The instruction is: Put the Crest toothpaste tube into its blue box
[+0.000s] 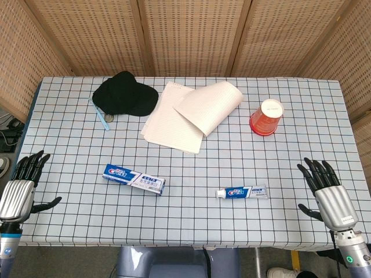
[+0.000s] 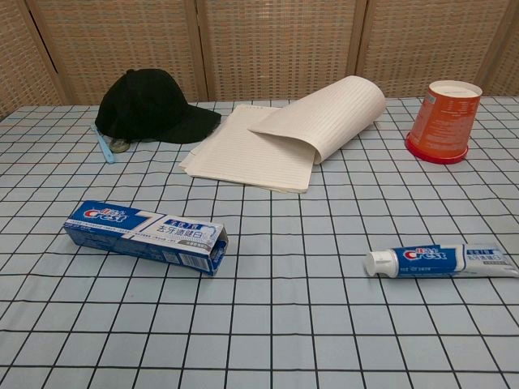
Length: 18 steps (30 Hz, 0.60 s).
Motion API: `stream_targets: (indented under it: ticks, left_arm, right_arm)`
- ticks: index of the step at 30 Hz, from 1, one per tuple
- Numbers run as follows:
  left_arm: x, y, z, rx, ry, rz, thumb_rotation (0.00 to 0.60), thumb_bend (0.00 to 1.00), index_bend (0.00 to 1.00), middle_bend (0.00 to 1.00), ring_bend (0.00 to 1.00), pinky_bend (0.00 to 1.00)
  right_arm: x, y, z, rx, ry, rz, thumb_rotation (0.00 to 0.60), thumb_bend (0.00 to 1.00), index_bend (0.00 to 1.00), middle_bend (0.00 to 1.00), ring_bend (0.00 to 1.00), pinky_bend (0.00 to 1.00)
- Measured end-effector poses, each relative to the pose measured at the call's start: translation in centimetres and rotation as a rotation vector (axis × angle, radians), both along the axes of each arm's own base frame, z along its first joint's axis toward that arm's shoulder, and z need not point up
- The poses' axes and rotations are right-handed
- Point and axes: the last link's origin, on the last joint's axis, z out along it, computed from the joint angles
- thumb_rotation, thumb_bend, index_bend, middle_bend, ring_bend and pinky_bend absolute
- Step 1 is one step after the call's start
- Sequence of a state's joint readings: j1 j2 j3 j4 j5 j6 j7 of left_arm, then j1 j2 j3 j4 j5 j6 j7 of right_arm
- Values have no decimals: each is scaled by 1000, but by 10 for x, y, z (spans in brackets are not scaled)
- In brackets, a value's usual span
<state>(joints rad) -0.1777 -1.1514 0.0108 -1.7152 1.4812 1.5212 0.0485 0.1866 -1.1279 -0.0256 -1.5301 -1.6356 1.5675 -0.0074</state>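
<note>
We see the white and blue Crest toothpaste tube lying flat on the checked tabletop, white cap pointing left. Well apart to its left lies the long blue cardboard Crest box, flat, its right end flap open.

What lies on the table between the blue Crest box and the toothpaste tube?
Nothing: between the blue box and the toothpaste tube only bare checkered tablecloth shows, in both head and chest views.
</note>
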Motion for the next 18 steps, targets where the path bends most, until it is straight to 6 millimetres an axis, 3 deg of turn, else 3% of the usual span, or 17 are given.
stream_targets:
  ticks: [5,9,14,18]
  left_arm:
    - [0,1,2,0,-9,-3,600,0,0,0,0,0]
    - [3,0,2,-4,-12,-13,600,0,0,0,0,0]
    - [14,1,1,-13,-11,-37,600,0,0,0,0,0]
    - [17,2,-2,-26,4,-38,600,0,0,0,0,0]
  right_arm:
    - [0,-1,-4,18,-19,-15,600,0,98,2,0,0]
    - [0,-7,-12,81,-60,-27,600,0,196,85,6,0]
    - [4,-23,-36,217,-54,-49,600,0,291,250,192,73]
    - [9,-39,-66,341,-1,-72,600,34,390,362,317,206]
